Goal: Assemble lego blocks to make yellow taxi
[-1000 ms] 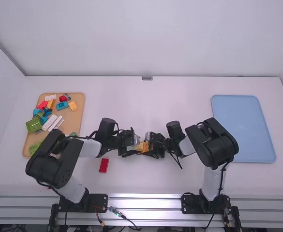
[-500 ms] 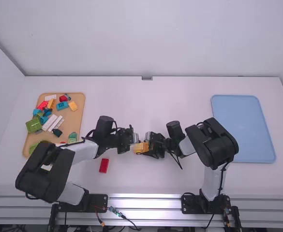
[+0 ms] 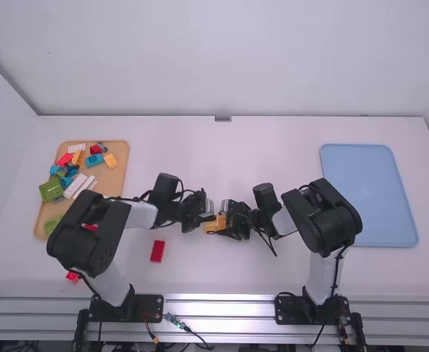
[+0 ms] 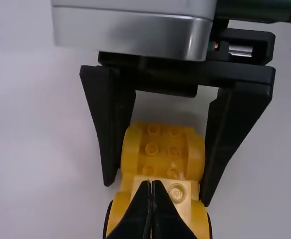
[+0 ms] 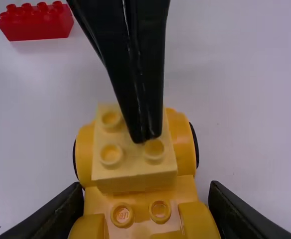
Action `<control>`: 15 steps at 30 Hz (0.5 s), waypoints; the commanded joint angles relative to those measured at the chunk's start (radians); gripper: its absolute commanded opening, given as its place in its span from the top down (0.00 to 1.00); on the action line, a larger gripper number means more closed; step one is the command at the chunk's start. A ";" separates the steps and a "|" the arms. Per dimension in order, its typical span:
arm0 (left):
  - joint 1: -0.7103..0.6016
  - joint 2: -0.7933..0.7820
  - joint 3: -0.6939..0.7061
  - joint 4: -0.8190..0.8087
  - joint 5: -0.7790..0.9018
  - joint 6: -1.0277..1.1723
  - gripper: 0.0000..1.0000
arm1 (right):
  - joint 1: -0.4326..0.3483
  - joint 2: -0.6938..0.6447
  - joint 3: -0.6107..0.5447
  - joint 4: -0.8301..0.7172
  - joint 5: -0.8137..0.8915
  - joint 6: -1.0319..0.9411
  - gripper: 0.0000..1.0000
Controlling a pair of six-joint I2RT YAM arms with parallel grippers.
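While the car (image 4: 163, 159) was held by the part-open right tool (image 3: 224, 221), its pale block (image 5: 131, 169) was touched by the closed, empty left tool (image 3: 210, 215).

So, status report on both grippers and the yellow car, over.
Left gripper shut, tips at pale block atop yellow car. Right gripper closed on car's sides. Red block off to the side, not in the way.

Car base (image 5: 141, 217) cut off, pale block (image 5: 133, 167) part-covered
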 commanded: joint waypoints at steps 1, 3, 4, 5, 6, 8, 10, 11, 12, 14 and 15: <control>0.005 0.040 -0.017 -0.052 -0.027 0.019 0.98 | -0.001 0.016 -0.005 -0.004 0.002 0.003 0.55; 0.005 0.040 -0.023 -0.091 -0.027 0.071 0.98 | 0.000 0.016 -0.005 -0.004 0.002 0.003 0.56; 0.005 0.040 -0.029 -0.108 -0.036 0.098 0.98 | 0.000 0.016 -0.005 -0.001 0.001 0.003 0.55; 0.005 0.040 -0.032 -0.110 -0.039 0.103 0.98 | 0.000 0.016 -0.005 -0.001 0.002 0.003 0.55; 0.005 0.040 -0.036 -0.109 -0.040 0.103 0.98 | -0.001 0.016 -0.005 -0.001 0.002 0.003 0.56; 0.005 0.040 -0.049 -0.104 -0.063 0.098 0.98 | -0.001 0.016 -0.005 -0.001 0.002 0.003 0.56; 0.005 0.041 -0.061 -0.091 -0.085 0.095 0.98 | -0.001 0.016 -0.005 -0.001 0.002 0.003 0.55; 0.005 0.041 -0.066 -0.084 -0.092 0.088 0.98 | -0.001 0.016 -0.005 -0.001 0.002 0.003 0.56; 0.005 0.042 -0.080 -0.051 -0.130 0.051 0.98 | -0.001 0.016 -0.005 -0.001 0.002 0.003 0.56; 0.005 0.042 -0.097 -0.018 -0.177 0.009 0.98 | -0.001 0.016 -0.005 0.000 0.002 0.003 0.55; 0.006 0.041 -0.106 -0.005 -0.205 -0.003 0.98 | 0.000 0.016 -0.005 -0.001 0.002 0.003 0.56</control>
